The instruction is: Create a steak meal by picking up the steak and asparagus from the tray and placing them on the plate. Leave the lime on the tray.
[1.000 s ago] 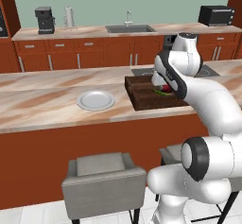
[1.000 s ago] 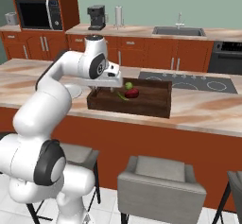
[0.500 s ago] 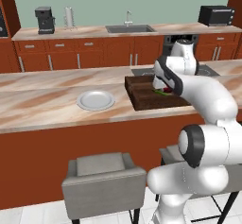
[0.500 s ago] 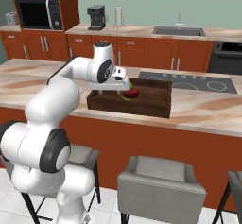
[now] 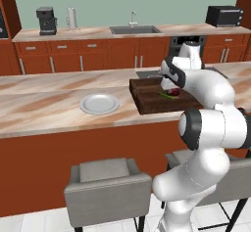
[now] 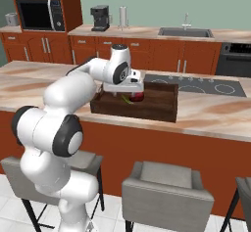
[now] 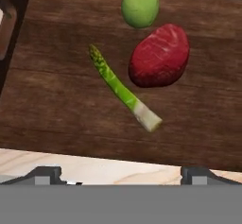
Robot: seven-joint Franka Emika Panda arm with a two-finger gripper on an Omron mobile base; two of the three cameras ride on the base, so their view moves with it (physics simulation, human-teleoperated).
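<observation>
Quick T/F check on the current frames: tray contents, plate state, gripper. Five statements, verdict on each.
1. The steak, asparagus and lime all lie in the tray. True.
2. The plate already holds the steak. False: the plate is bare, and the steak is in the tray.
3. The gripper is shut on the asparagus. False: its fingertips stand wide apart with nothing between them.
4. In the hand view, the asparagus lies apart from the steak, not touching it. True.
5. The plate sits inside the tray. False: it sits on the counter beside the tray.
</observation>
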